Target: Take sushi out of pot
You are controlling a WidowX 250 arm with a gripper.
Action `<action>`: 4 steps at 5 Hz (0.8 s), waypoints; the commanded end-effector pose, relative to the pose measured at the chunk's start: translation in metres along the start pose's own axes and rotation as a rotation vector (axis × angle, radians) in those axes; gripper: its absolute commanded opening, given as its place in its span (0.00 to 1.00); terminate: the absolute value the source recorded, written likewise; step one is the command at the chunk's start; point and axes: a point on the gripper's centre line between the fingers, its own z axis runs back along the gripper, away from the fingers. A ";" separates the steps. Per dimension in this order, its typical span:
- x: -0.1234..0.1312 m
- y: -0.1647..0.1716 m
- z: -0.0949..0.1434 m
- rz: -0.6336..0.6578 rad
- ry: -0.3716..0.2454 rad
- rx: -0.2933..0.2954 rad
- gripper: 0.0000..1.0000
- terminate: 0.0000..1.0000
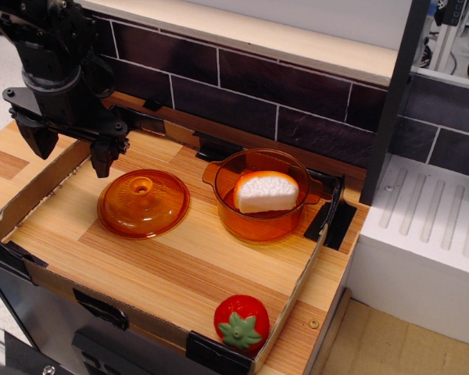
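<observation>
One bumpy white half-round sushi (266,192) inside translucent amber pot (259,223); black claw (70,148) wide, empty.

Black arm at upper left, wrist pointing down, tool (70,148) with 2 fingers spread apart, holding nothing

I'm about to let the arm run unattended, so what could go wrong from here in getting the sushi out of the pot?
The sushi sits tilted against the pot wall, so a grasp may slip or drag the light pot. The open gripper hangs beside the lid and could clip it on the way over.
</observation>
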 end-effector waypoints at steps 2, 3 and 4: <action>0.018 -0.010 0.017 -0.080 0.024 -0.058 1.00 0.00; 0.030 -0.017 0.039 -0.151 0.030 -0.123 1.00 0.00; 0.038 -0.036 0.060 -0.328 0.018 -0.195 1.00 0.00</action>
